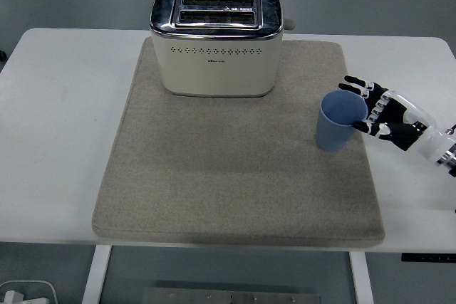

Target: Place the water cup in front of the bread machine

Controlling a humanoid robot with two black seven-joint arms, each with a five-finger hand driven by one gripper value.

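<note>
I see my right hand's fingers spread and loosely curved, cupped toward the blue water cup. The fingertips sit right at the cup's right side near the rim; whether they actually press on it I cannot tell. Nothing is gripped. The cup stands upright just left of the fingers, on the right part of the beige mat. Farther left and back from the fingers is the cream bread machine, well apart from the cup, on the beige mat.
</note>
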